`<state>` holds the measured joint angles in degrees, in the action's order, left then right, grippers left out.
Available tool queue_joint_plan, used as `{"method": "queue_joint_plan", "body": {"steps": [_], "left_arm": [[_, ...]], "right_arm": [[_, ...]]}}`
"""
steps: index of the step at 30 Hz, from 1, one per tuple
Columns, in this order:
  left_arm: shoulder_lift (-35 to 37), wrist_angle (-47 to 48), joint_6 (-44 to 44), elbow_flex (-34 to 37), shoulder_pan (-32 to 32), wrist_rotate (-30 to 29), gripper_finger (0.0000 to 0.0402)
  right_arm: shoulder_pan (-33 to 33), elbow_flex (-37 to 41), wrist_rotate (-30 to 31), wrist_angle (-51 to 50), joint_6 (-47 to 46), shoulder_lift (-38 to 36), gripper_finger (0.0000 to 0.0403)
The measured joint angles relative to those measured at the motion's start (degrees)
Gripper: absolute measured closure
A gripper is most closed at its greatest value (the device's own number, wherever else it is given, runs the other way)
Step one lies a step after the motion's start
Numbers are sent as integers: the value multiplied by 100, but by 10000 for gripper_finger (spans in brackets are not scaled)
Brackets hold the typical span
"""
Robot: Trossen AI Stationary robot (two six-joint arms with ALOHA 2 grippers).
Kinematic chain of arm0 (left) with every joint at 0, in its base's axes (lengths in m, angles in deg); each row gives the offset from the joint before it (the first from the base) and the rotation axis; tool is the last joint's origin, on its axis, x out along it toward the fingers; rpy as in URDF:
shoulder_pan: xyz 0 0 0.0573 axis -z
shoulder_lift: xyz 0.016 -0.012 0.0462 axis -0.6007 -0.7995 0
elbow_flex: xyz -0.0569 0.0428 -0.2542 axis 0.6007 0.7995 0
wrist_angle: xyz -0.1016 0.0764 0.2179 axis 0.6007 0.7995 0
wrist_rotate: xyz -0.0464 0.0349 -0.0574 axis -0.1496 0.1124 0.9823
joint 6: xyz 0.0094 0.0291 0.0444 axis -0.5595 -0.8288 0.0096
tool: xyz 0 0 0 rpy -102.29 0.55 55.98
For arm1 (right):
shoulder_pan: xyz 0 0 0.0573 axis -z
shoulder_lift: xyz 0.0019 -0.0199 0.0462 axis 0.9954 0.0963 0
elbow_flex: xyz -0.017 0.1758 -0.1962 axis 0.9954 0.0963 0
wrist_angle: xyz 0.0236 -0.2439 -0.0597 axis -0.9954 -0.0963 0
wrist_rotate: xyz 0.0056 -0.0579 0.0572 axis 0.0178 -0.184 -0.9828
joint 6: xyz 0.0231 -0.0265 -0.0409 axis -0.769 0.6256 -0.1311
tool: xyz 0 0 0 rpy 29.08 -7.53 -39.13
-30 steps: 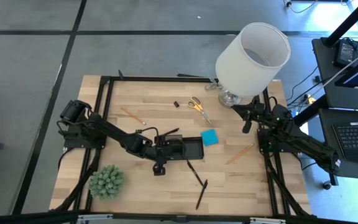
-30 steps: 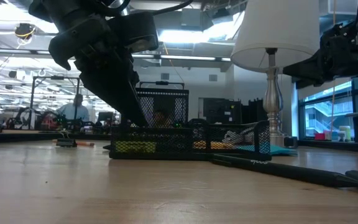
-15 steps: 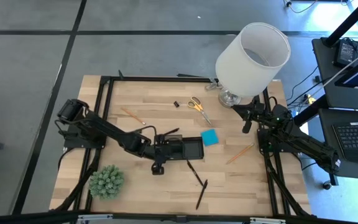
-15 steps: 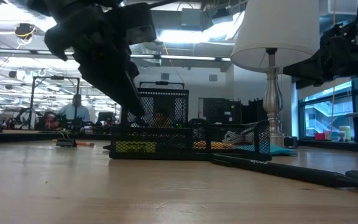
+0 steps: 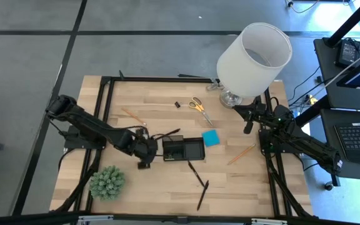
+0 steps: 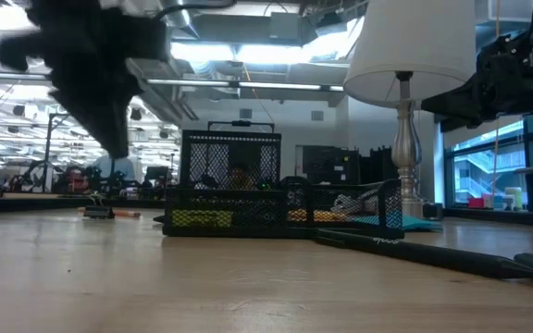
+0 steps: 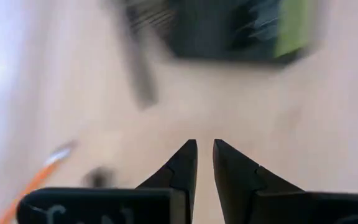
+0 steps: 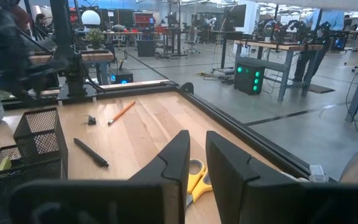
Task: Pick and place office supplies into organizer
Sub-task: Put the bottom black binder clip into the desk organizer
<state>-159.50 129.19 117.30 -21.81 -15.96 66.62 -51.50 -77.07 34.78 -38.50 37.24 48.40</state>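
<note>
Left pincer (image 5: 144,164) (nearly closed, empty) beside organizer (image 5: 183,149).

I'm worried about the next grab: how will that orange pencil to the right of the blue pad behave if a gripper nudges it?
The orange pencil looks thin, straight and stiff, so it should not bend. It lies alone on bare wood, so a sideways nudge would probably roll or spin it. Being so low to the table, it may slip out of a shallow pinch.

Open wood left of the organizer (image 5: 183,149); blocked on its right by blue pad (image 5: 210,138), in front by 2 pens (image 5: 199,181).
</note>
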Motion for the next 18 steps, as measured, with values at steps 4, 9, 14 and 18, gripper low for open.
{"method": "queue_joint_plan", "body": {"steps": [4, 9, 14, 18], "left_arm": [[-28, 798, -14, 171, -1, -407, 349], [-35, 563, -3, 761, -8, -530, 319], [-35, 578, 519, 1111, -10, -1012, 286], [-35, 580, 583, 1137, -10, -1353, 268]], "right_arm": [[0, 0, 0, 2, 1, 0, 345], [0, 0, 0, 4, 16, 0, 345], [0, 0, 0, 2, 138, -1, 345], [0, 0, 0, 2, 140, -1, 345]]}}
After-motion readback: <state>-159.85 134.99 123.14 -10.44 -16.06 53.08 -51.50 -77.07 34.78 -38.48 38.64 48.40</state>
